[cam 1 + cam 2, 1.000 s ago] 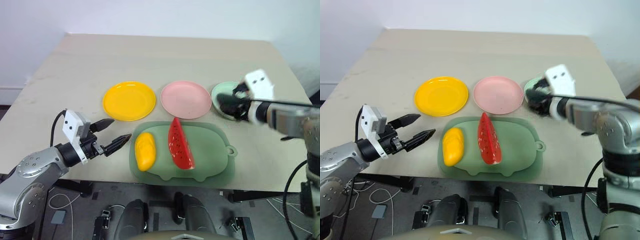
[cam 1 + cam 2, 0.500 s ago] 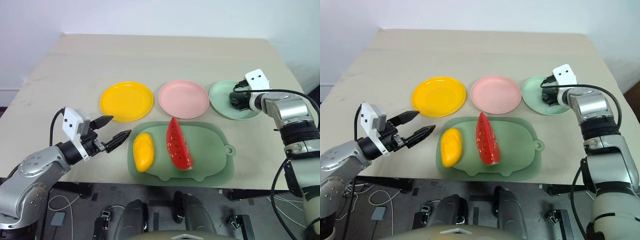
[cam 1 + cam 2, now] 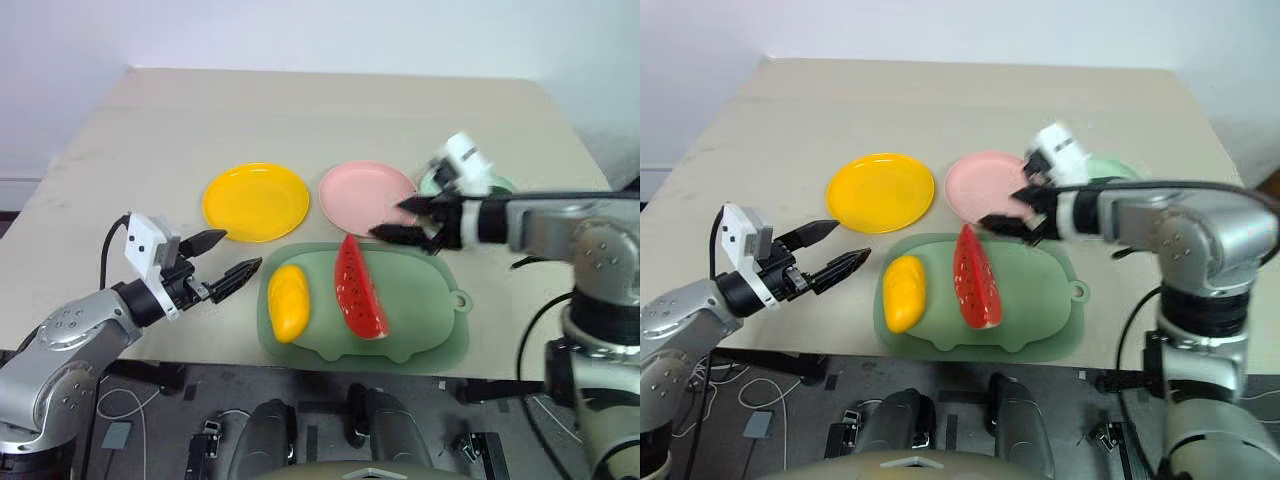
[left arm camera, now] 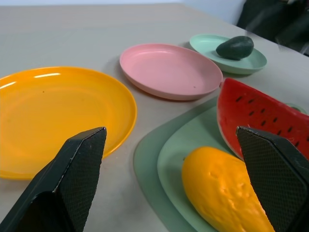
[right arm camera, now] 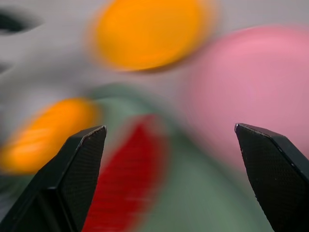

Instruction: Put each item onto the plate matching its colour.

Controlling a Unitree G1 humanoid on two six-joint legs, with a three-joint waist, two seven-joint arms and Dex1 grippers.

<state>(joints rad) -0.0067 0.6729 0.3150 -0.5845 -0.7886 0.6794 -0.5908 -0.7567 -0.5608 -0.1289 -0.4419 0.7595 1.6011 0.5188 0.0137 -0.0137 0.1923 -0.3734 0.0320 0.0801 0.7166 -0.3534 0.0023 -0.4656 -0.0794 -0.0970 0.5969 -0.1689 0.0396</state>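
Observation:
A yellow mango point(image 3: 288, 302) and a red watermelon wedge point(image 3: 358, 288) lie side by side on a pale green tray point(image 3: 420, 300). Behind the tray stand a yellow plate point(image 3: 257, 201), a pink plate point(image 3: 360, 190) and a mint green plate point(image 4: 251, 62). On the mint plate rests the dark green avocado point(image 4: 235, 47). My right gripper point(image 3: 388, 220) hovers open and empty over the pink plate's near edge, just behind the watermelon. At the tray's left side my left gripper point(image 3: 242, 250) is open and empty, pointing toward the mango.
Everything sits on a beige table point(image 3: 300, 110) with bare surface behind the plates and at the left. The tray's ring tab point(image 3: 461, 300) points right, near the table's front edge.
My right gripper opened, left the avocado on the mint plate and swung left to the pink plate's near edge. The left arm kept still.

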